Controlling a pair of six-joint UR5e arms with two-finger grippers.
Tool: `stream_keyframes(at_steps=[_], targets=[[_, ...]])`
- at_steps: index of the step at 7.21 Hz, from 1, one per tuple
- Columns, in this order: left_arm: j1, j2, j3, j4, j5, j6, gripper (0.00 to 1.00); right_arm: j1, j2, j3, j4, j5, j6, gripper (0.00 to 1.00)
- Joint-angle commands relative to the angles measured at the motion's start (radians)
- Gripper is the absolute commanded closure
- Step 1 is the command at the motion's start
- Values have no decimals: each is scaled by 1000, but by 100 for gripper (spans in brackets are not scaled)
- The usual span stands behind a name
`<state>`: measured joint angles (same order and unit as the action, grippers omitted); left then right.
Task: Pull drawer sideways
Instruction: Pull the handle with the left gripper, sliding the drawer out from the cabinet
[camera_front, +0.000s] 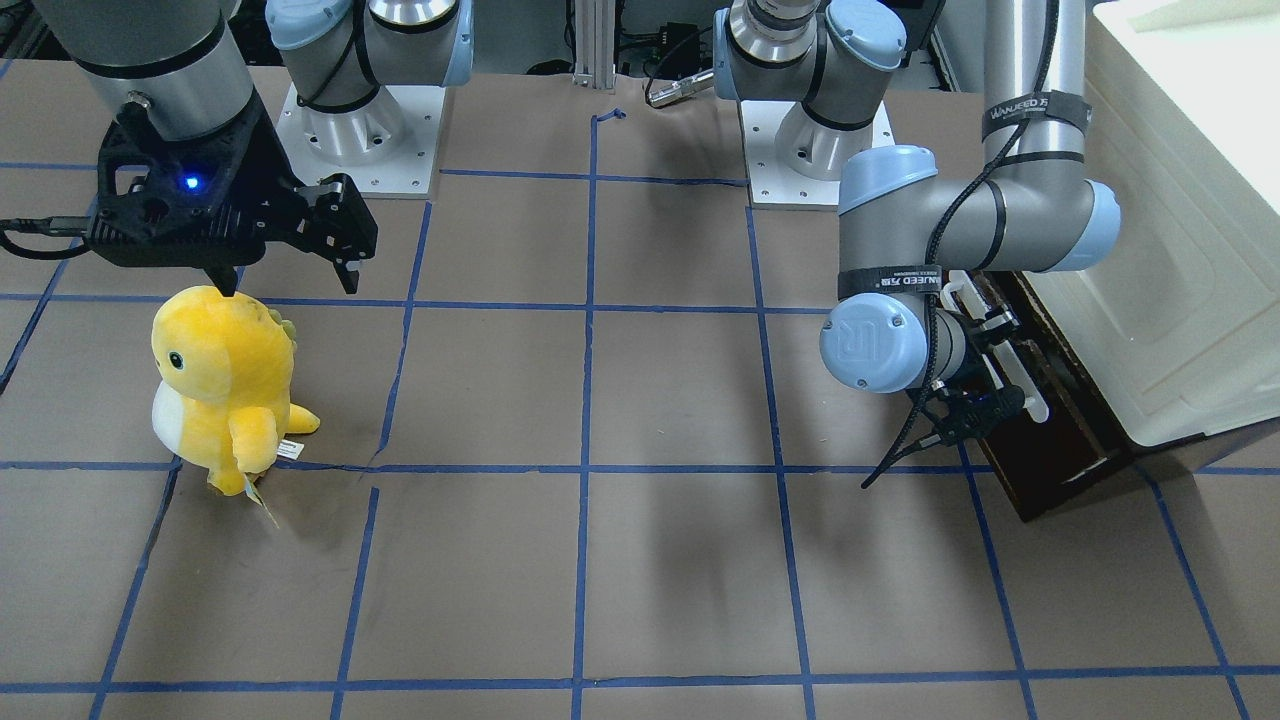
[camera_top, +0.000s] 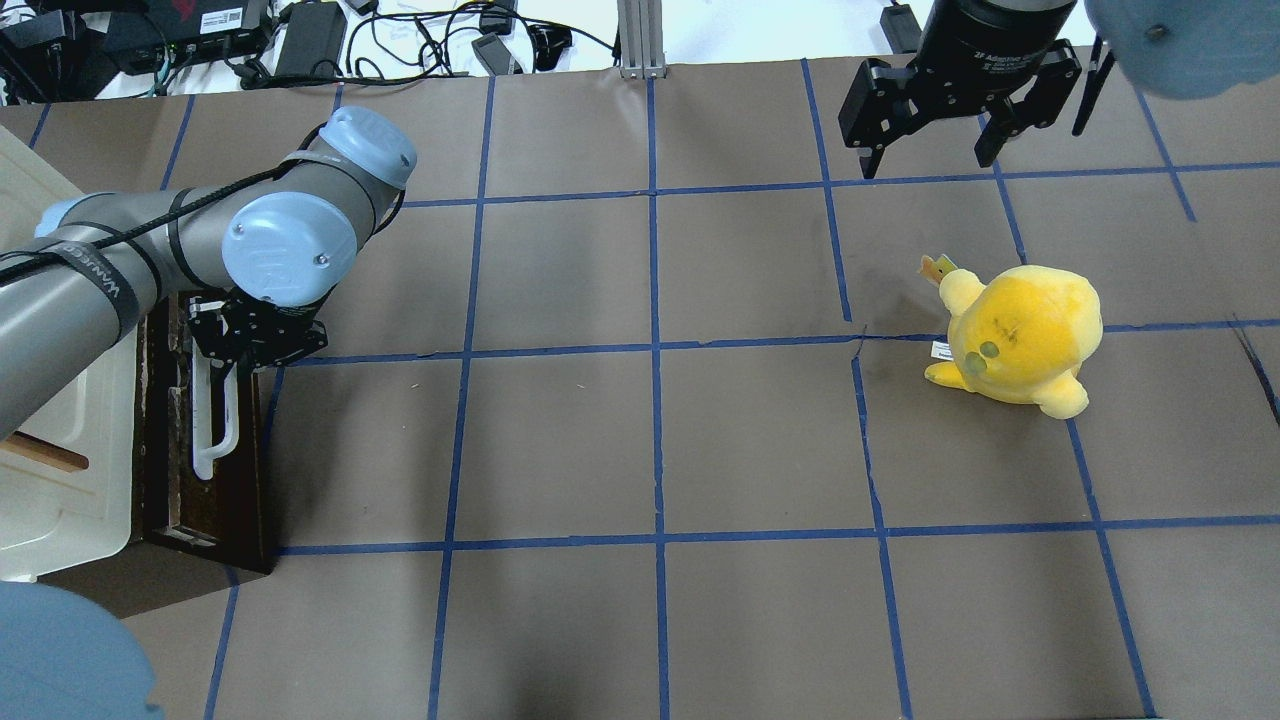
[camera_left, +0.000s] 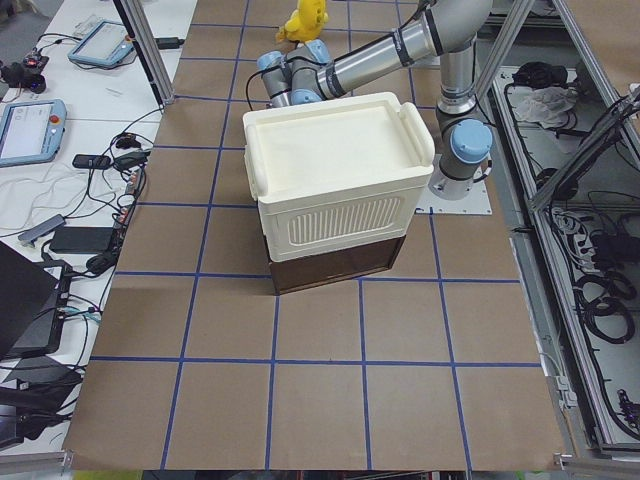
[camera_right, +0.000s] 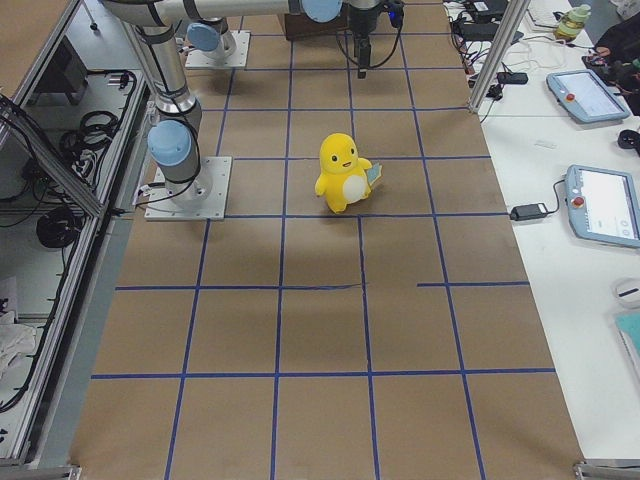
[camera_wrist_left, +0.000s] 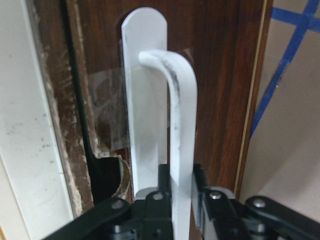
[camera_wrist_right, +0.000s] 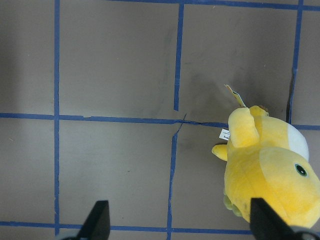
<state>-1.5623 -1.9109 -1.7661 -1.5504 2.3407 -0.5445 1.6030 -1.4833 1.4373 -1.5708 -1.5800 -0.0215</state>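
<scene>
Left claw (camera_wrist_left: 180, 186) clamped on handle (camera_wrist_left: 183, 120) to tug drawer (camera_wrist_left: 226, 75) sideways; right claw (camera_top: 927, 160) wide open, empty, idle.

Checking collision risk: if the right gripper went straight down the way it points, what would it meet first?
The right gripper would most likely meet the bare table, seen between its open fingers. The yellow plush toy sits close beside one finger; depth is unclear.

Left hand (camera_wrist_left: 180, 180) pinched shut, arm stretched out low — right hand (camera_top: 927, 165) hangs raised, jaws wide apart.
</scene>
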Motion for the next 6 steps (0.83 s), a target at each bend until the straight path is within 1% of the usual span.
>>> stream_keyframes(at_steps=[1,2,4,6], targets=[[-13,1,11,-2,0,0,92,0,0,0,0,-2,0,0],[-21,1,11,-2,0,0,95,0,0,0,0,0,-2,0],[-61,1,16,-2,-1,0,95,0,0,0,0,0,0,0],[-71,1,17,-2,-6,0,95,0,0,0,0,0,0,0]])
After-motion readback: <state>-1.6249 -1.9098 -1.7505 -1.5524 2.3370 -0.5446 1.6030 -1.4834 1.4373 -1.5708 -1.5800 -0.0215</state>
